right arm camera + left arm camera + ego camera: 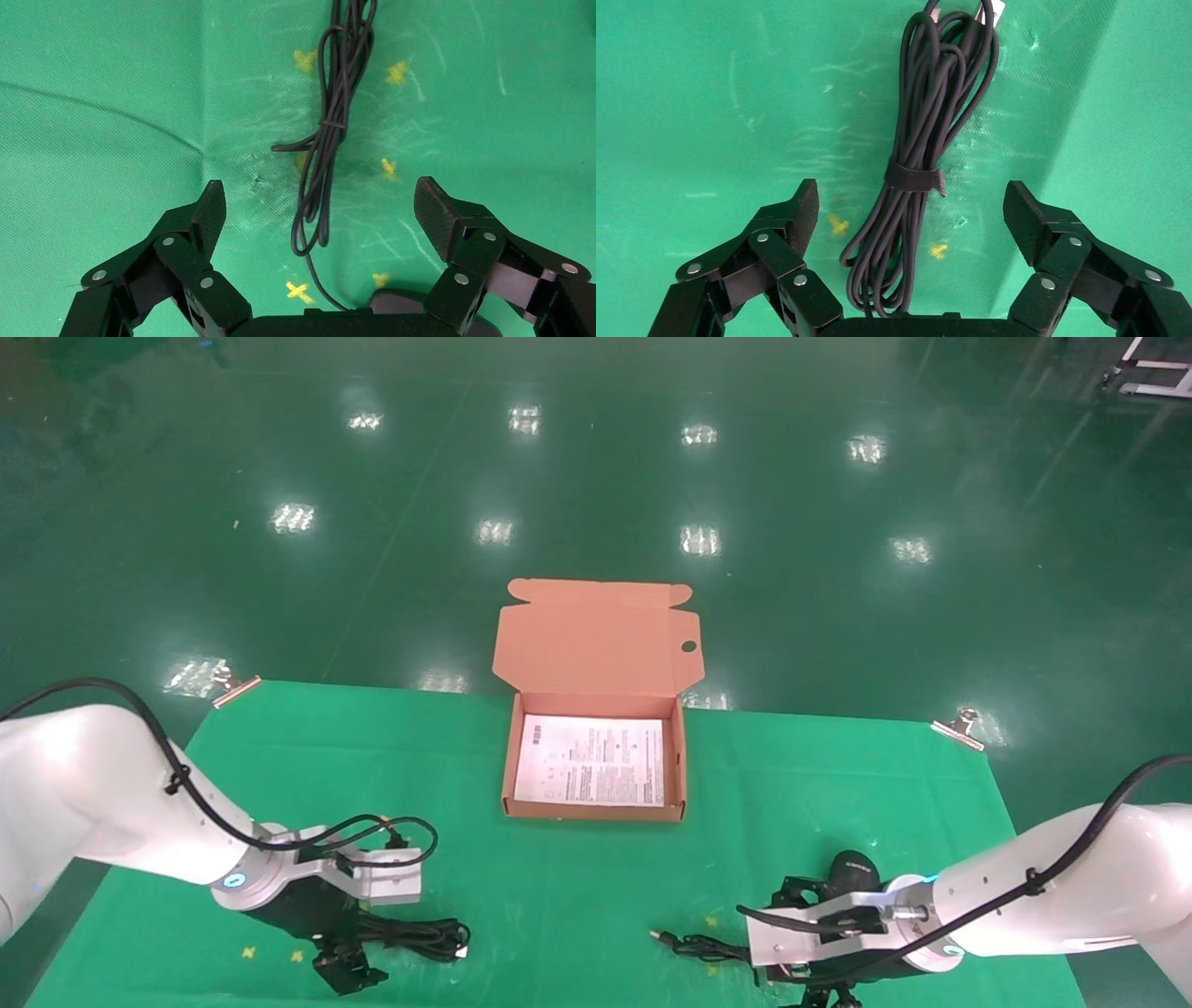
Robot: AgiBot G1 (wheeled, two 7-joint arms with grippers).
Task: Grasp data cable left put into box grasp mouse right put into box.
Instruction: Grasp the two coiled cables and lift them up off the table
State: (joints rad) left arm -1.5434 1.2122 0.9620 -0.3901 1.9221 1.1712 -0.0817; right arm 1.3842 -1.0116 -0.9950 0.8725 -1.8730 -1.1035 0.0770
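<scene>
The left claw [910,210] hangs spread wide over the thick black data cable [926,151], a long narrow looped bundle cinched by a black strap, lying on the green cloth desk [596,896] at its near left. Both fingers [796,214] straddle the bundle's near end without touching it. To grasp well, I judge the claw should drop straight down and close beside the strap, where the loops are held tight and none can slip free.

The right claw [320,210] is likewise spread, above the thin cord [327,133] of the small black oval mouse [852,873], which sits at the near right just under that wrist.

The shallow orange-brown cardboard box [596,808] stands open at the desk's far middle, a printed white sheet [589,761] lying inside, with neither item in it yet.
</scene>
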